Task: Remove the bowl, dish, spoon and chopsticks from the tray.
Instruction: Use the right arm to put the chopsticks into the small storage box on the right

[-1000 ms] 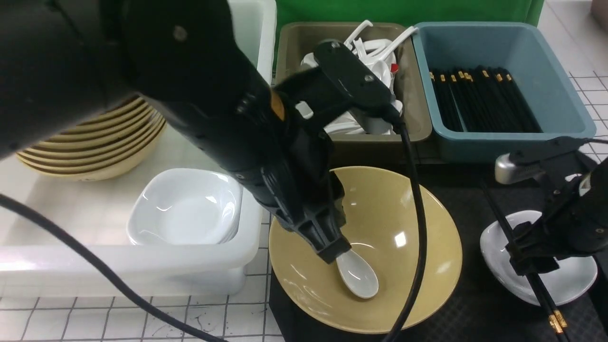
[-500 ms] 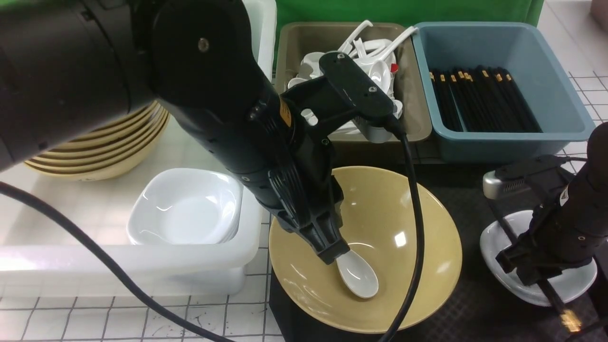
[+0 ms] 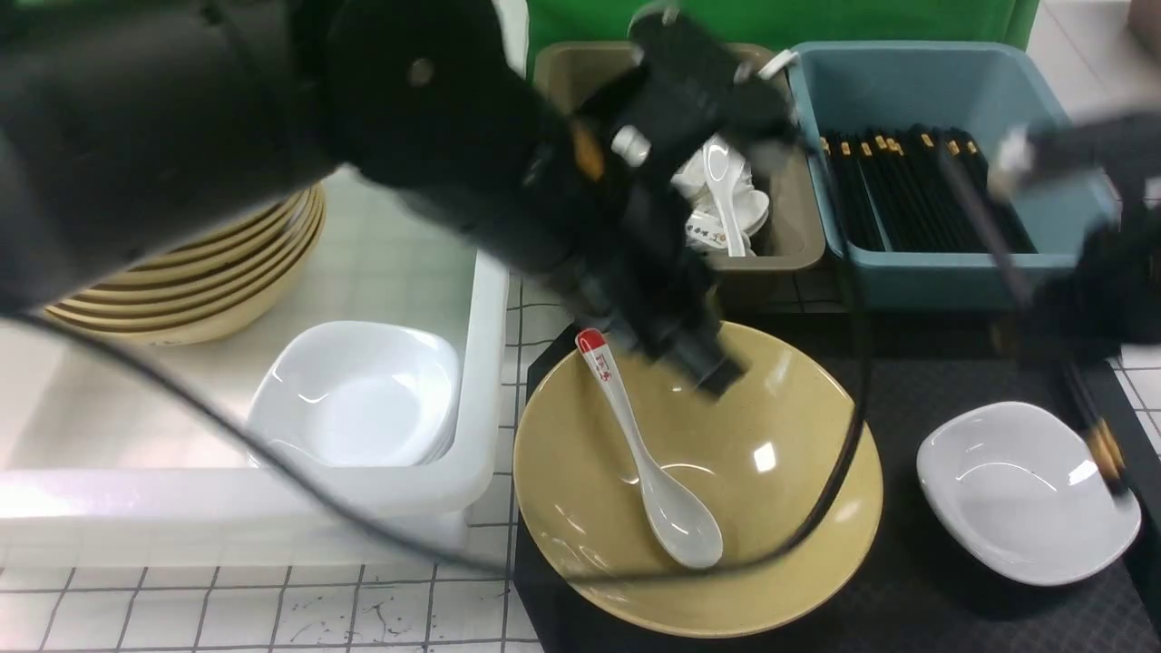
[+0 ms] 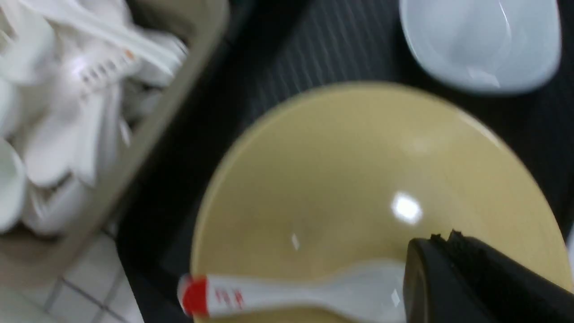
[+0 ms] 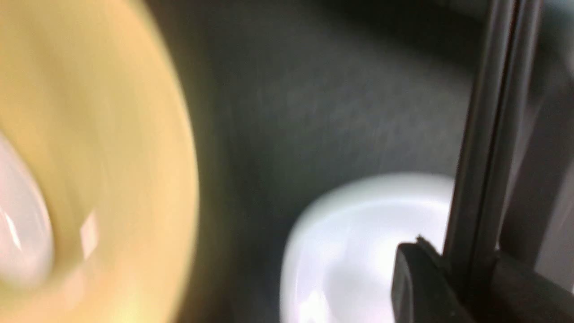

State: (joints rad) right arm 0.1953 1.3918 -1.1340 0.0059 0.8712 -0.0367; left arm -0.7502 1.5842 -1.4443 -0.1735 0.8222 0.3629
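Observation:
The yellow bowl [image 3: 780, 508] stands on the black tray [image 3: 916, 599]. In it lies the red-tipped spoon [image 3: 635, 444], its handle leaning on the bowl's far-left rim. My left gripper [image 3: 717, 376] hovers shut and empty above the bowl's far side; the left wrist view shows its closed tips [image 4: 441, 235] beside the spoon [image 4: 291, 294]. The white dish [image 3: 1016, 494] sits on the tray at the right. My right gripper [image 3: 1057, 340], blurred, is shut on the black chopsticks [image 3: 989, 227] and holds them slanted above the dish. They pass between its fingers [image 5: 417, 278] in the right wrist view.
An olive bin [image 3: 789, 227] of white spoons and a blue bin [image 3: 943, 272] of chopsticks stand behind the tray. A white tub [image 3: 481, 363] on the left holds stacked yellow bowls [image 3: 200, 281] and white dishes [image 3: 354, 399]. The left arm's cable [image 3: 843, 472] loops over the bowl.
The left gripper moved from the spoon towards the olive bin, leaving the spoon uncovered in the bowl. The right gripper closed on the chopsticks and lifted them off the dish towards the blue bin.

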